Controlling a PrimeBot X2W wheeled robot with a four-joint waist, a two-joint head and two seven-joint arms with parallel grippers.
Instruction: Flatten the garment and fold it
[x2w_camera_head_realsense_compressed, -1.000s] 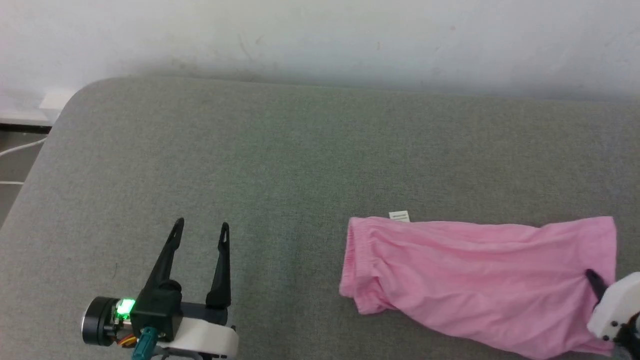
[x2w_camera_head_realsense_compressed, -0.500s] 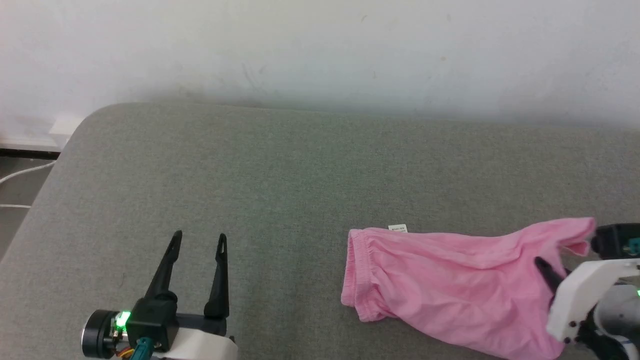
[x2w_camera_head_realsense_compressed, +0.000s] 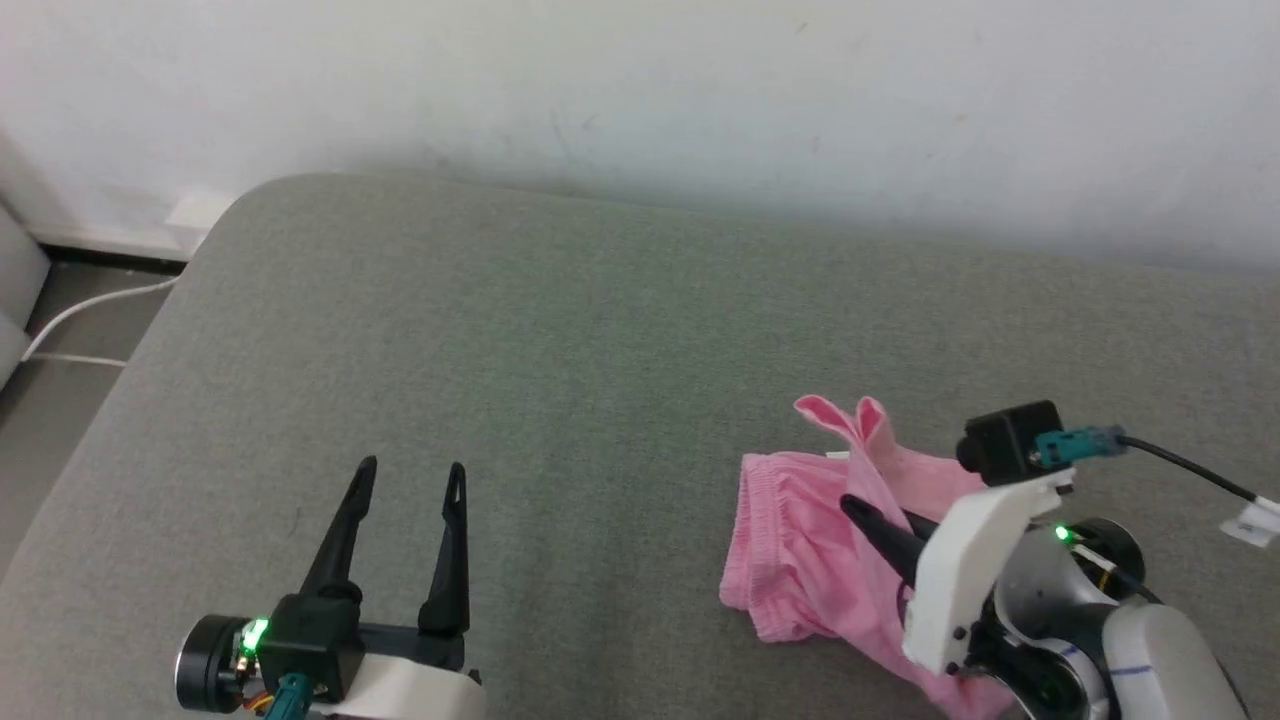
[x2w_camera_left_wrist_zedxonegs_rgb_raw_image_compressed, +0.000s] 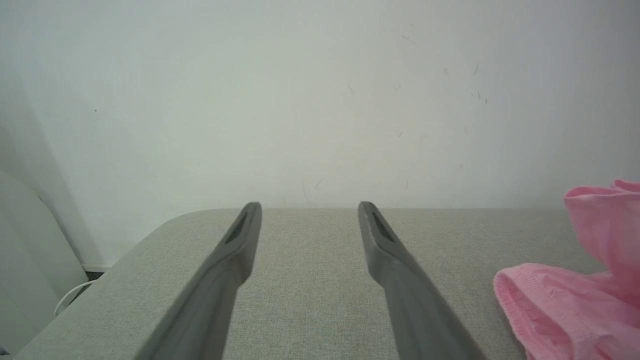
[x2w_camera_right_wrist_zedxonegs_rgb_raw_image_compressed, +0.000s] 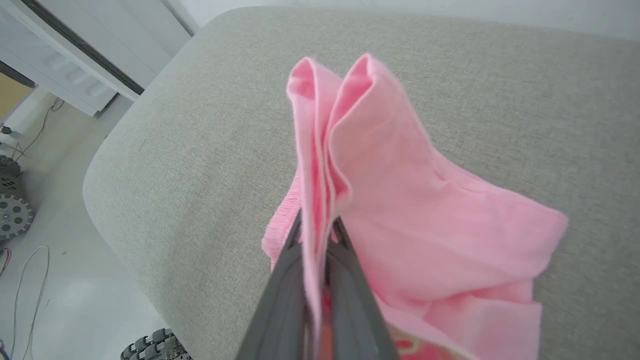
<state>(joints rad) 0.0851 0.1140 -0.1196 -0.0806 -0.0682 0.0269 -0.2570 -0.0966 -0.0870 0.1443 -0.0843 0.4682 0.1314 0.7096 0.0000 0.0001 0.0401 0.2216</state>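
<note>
On grey cushion (x2w_camera_head_realsense_compressed: 500, 350), garment (x2w_camera_head_realsense_compressed: 790, 560) hem carried leftward — right pincer (x2w_camera_head_realsense_compressed: 848, 503) clamped.

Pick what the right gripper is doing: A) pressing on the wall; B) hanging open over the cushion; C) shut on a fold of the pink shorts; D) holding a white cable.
C: the right wrist view shows the right gripper pinching a raised fold of the pink shorts above the grey cushion.

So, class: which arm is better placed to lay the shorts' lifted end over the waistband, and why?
Right. The right gripper is shut on the lifted end of the garment, near its waistband; the left gripper stands open, apart from it.
</note>
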